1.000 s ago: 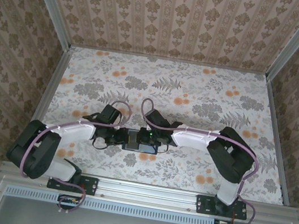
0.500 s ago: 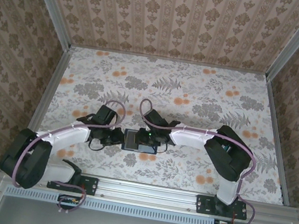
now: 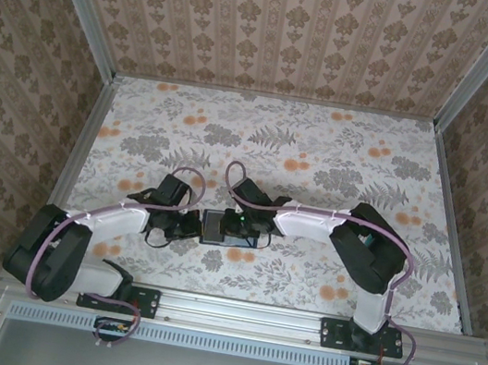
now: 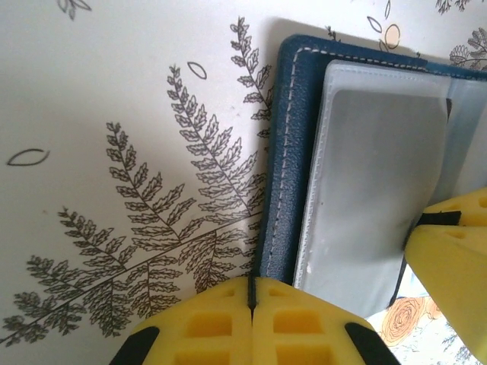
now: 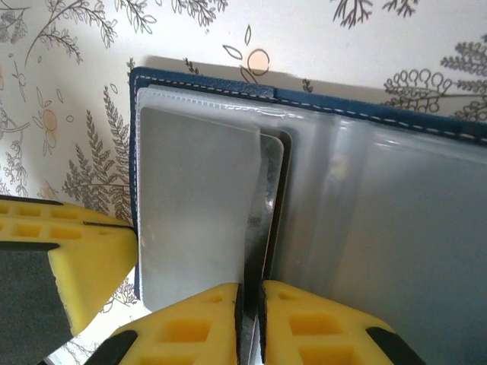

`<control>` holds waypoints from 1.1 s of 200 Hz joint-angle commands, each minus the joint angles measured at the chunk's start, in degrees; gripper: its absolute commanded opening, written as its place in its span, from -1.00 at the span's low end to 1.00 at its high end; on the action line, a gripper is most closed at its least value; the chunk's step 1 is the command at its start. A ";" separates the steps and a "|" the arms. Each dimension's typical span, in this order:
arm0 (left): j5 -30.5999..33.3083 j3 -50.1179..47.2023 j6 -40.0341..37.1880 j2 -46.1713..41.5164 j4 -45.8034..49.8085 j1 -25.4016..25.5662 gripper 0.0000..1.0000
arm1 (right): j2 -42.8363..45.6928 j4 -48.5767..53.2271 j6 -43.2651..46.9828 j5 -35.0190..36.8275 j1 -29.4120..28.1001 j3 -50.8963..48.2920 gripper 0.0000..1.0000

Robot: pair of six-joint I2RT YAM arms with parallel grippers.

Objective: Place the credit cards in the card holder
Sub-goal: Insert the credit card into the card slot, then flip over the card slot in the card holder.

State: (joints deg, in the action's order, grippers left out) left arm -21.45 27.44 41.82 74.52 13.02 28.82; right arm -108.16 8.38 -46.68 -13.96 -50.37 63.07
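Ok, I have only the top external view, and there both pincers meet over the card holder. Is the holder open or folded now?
Observer: Open. From the right wrist, the card holder lies flat with its clear sleeves facing up.
Operator: Does the right pincer hold something?
Observer: No. The right pincer is part open around a thin sheet seen edge-on, seemingly a credit card, at the mouth of a sleeve.
Operator: And the left one?
Observer: The left pincer is shut with nothing between its fingers, at the holder's stitched blue edge.
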 commanded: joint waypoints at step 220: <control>-1.39 0.97 2.64 0.81 -1.72 -0.08 -1.00 | 9.48 8.14 -4.11 14.84 -1.47 -8.34 -0.10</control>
State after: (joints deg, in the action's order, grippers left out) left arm -21.89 27.40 43.40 74.65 11.09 28.84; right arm -97.82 15.07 -48.82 0.27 -51.44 54.41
